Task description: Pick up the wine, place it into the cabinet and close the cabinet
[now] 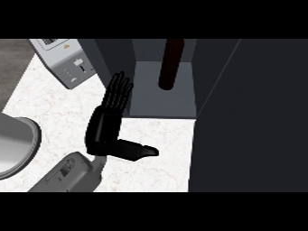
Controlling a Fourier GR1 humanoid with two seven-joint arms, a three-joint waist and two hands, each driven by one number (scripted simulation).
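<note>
The wine bottle (170, 64), dark red, stands upright inside the open cabinet (161, 106) on its grey shelf. The cabinet's dark door (259, 117) swings out at the right and fills that side of the view. My left hand (107, 122) is open in front of the cabinet's left edge, fingers straight and pointing toward the back, thumb out to the right. It touches nothing and is apart from the bottle. My right hand is out of sight.
A grey toaster-like appliance (67, 61) stands at the back left on the white marble counter (49, 103). A large round grey pot or sink rim (9, 146) sits at the left edge.
</note>
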